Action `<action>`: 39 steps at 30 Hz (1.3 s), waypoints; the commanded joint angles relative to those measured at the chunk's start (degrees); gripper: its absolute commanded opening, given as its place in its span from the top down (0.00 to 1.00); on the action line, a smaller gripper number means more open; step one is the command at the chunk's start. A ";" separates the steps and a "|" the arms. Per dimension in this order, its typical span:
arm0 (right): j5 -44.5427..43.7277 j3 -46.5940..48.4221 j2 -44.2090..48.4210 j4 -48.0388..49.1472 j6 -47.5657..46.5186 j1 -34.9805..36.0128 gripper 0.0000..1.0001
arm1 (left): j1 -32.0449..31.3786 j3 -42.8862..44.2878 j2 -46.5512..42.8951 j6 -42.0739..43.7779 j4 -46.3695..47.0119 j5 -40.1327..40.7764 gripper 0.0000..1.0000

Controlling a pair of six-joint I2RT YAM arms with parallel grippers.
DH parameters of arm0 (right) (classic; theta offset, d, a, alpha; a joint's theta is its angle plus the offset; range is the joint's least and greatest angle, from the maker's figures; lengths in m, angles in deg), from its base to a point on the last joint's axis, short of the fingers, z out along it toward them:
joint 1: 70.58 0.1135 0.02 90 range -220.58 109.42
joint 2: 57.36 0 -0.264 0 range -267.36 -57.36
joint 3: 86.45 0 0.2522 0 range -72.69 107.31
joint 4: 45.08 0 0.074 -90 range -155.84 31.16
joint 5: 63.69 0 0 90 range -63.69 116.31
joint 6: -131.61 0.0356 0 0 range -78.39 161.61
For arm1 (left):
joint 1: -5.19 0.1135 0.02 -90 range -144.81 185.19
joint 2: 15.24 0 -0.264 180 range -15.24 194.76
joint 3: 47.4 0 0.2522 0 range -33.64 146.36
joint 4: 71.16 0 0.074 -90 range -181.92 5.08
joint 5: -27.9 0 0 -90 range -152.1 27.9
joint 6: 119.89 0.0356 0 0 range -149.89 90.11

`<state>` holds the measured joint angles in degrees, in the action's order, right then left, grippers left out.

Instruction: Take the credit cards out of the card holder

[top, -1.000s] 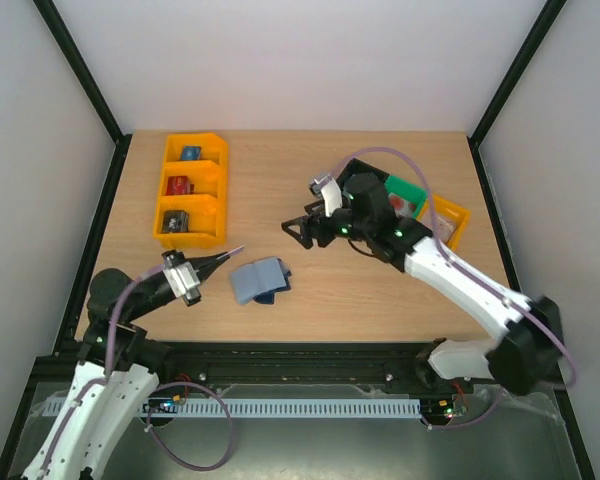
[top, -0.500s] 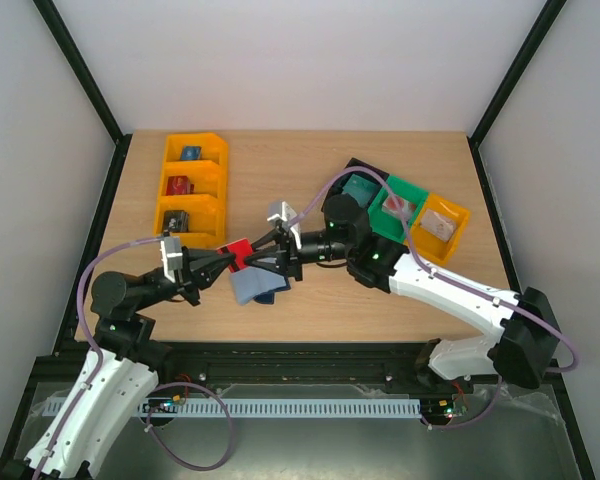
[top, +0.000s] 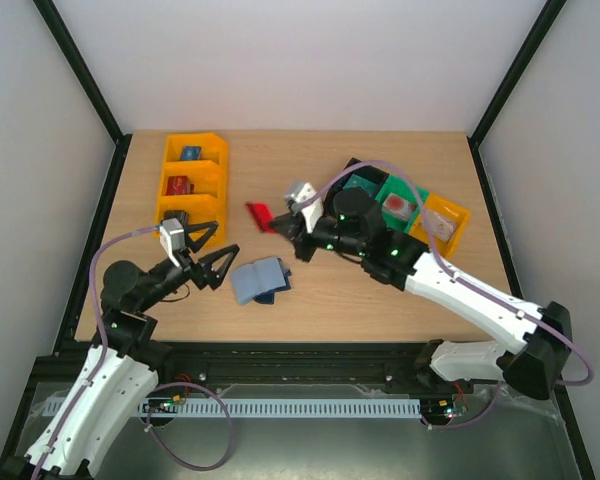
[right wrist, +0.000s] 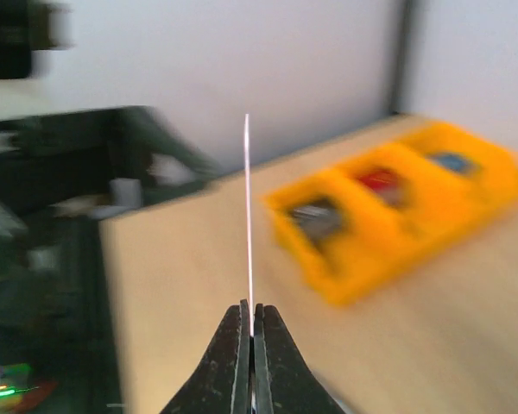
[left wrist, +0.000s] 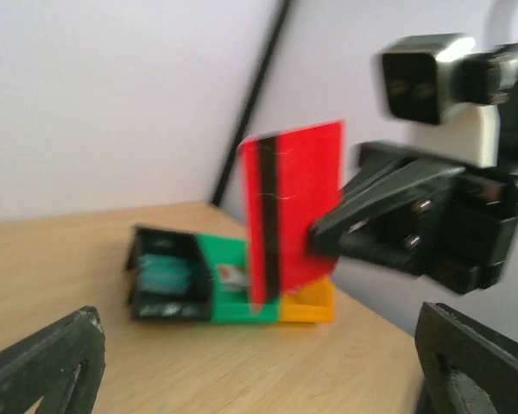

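Observation:
A red credit card (top: 261, 215) with a black stripe hangs in the air above the table, and my right gripper (top: 278, 222) is shut on its edge. In the right wrist view the card (right wrist: 248, 216) shows edge-on as a thin line rising from the shut right gripper (right wrist: 251, 310). From the left wrist the same card (left wrist: 293, 211) stands upright ahead. My left gripper (top: 225, 263) is open and holds nothing, just left of the card holder (top: 260, 280). The holder, blue-grey over dark navy, lies flat on the table in front of the card. In its own view the left gripper (left wrist: 259, 345) is spread wide.
A yellow bin (top: 191, 190) with three compartments of small items stands at the back left, also seen from the right wrist (right wrist: 397, 216). A black bin (top: 360, 185), a green bin (top: 398, 200) and an orange bin (top: 442, 222) sit in a row at the back right.
The two grippers met over the holder with the red card between them. My left gripper then opened and drew back; my right gripper shut on the card and carried it back, away from the holder.

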<state>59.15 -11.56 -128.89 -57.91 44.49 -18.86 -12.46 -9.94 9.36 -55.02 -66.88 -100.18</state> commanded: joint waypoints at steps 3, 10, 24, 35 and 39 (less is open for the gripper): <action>-47.92 4.32 2.20 -30.47 -15.22 -12.76 0.98 | 1.54 -2.34 0.97 0.01 -16.90 19.93 0.01; -57.80 -0.40 -2.66 -34.59 -33.56 -32.91 0.99 | 2.71 -4.59 -1.08 -0.95 -16.33 20.74 0.01; -42.16 9.39 -22.60 -24.92 -49.50 -41.81 0.99 | 2.94 -5.75 -2.67 0.60 -16.55 21.68 0.01; -50.36 11.96 -33.21 -19.83 -50.68 -42.41 0.98 | 3.26 -6.13 -3.33 0.60 -16.24 21.32 0.01; -52.66 11.68 -34.38 -16.54 -51.40 -42.40 0.98 | 3.31 -6.22 -3.33 0.69 -15.98 21.28 0.01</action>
<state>11.33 -1.47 -162.61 -78.63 -5.74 -60.86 -9.51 -15.49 6.48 -54.78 -83.36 -78.98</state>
